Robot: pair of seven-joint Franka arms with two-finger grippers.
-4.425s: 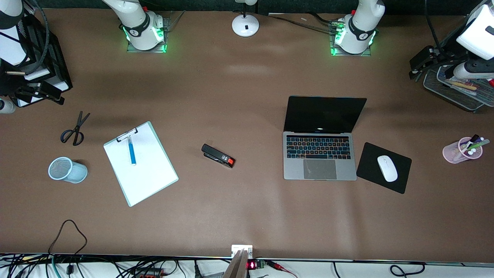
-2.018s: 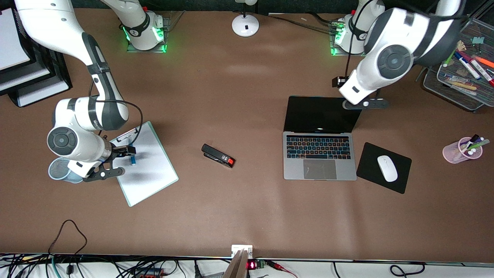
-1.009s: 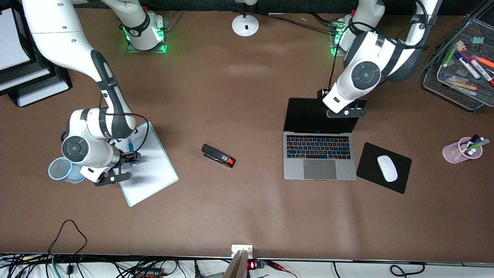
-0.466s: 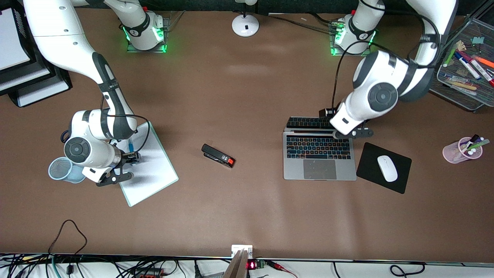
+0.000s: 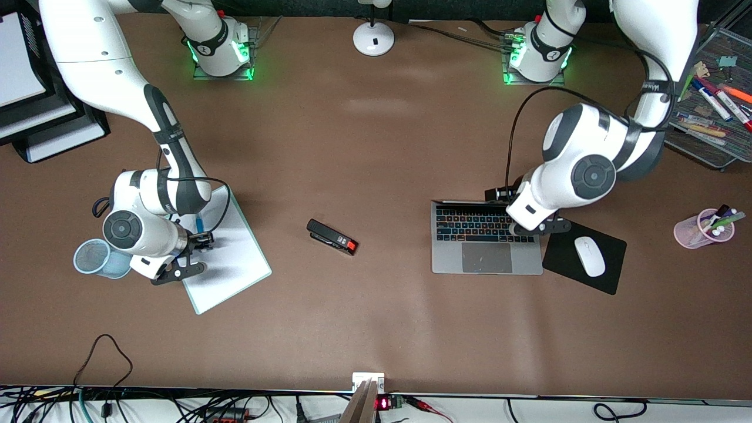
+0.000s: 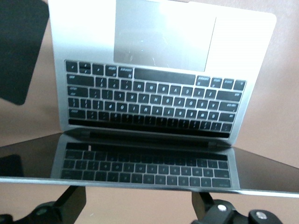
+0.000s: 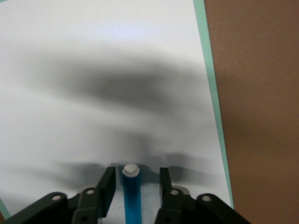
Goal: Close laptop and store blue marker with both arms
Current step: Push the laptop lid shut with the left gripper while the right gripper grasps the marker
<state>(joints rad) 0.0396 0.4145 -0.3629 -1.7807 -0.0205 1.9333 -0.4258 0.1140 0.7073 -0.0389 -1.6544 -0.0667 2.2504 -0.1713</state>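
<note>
Silver-grey aluminium laptop (image 5: pixel 486 238) sits on your brown bench (image 5: pixel 376 329) beside the black mouse pad (image 5: pixel 584 255), its lid about upright behind the black keys. Your left gripper (image 5: pixel 531 226) is at the lid edge, fingers spread. Your right gripper (image 7: pixel 133 186) straddles the slim bright-blue marker (image 7: pixel 131 196) on the white clipboard (image 5: pixel 223 258), fingers open either side.

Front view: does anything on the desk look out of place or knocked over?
The light-blue mesh cup stands upright beside the clipboard, toward the right arm's end. Nothing stands out.
</note>
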